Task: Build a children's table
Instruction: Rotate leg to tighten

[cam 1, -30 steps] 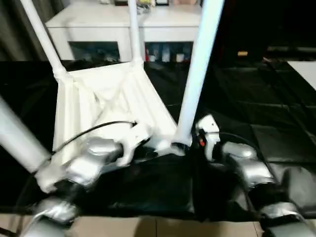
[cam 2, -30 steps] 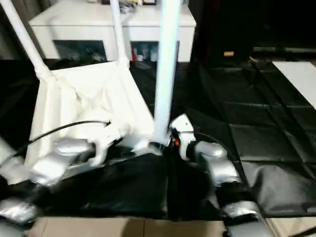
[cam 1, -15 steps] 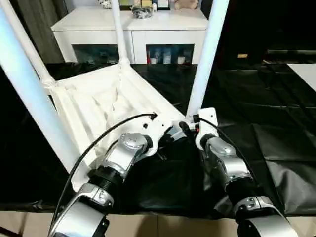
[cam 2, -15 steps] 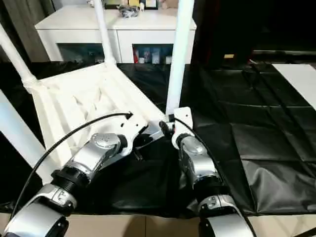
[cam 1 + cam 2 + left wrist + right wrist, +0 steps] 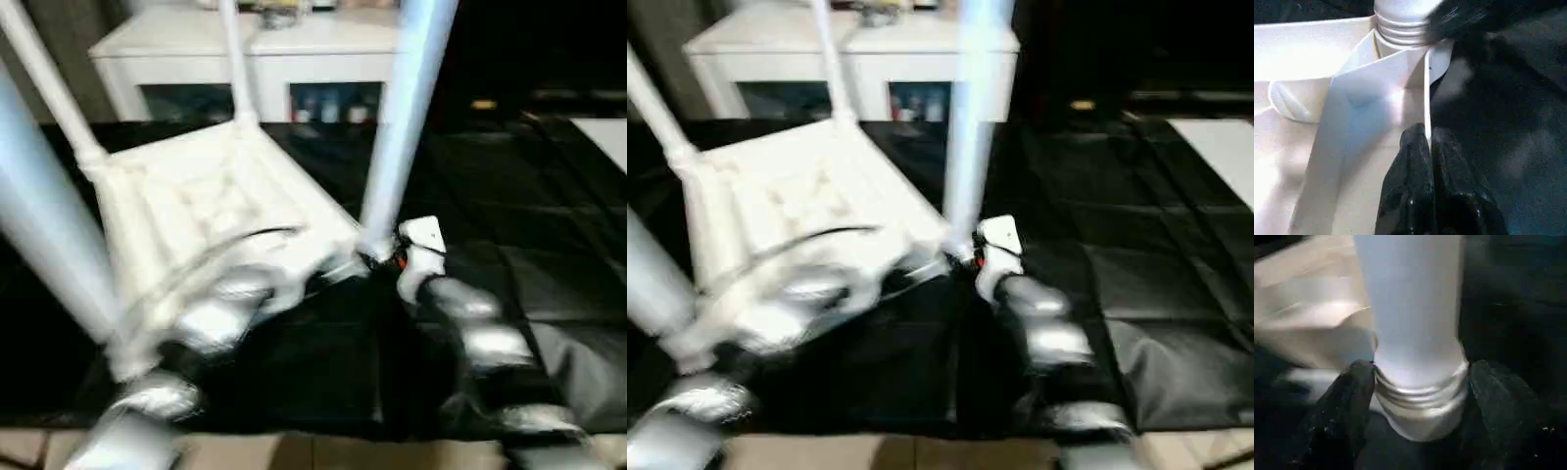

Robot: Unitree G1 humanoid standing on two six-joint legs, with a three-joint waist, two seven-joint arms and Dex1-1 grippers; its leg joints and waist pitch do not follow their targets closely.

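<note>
A white plastic children's table (image 5: 206,211) lies upside down on a black sheet (image 5: 549,225), its ribbed square underside facing up. Going left to right, a thick leg (image 5: 44,235) rises at the near left corner, a thinner-looking leg (image 5: 49,83) at the far left, another leg (image 5: 233,59) at the far corner, and the nearest leg (image 5: 402,117) at the near right corner. All four long tapered tubes stand roughly upright, leaning slightly, their long axes pointing up out of the picture.

The head views show both silver forearms reaching toward the near right corner, blurred. The wrist views give the close detail. In the left wrist view the left gripper (image 5: 1428,147) has its black fingers pressed together on a thin white edge of the table's rim, just below the ringed base of a leg. In the right wrist view the right gripper (image 5: 1420,377) is spread wide, one finger on each side of the nearest leg's ribbed base (image 5: 1420,391), around it; whether the pads touch it cannot be told.

Behind the sheet stands a white cabinet (image 5: 255,49) with dark glass doors. A flat white board (image 5: 1225,147) lies at the far right.
</note>
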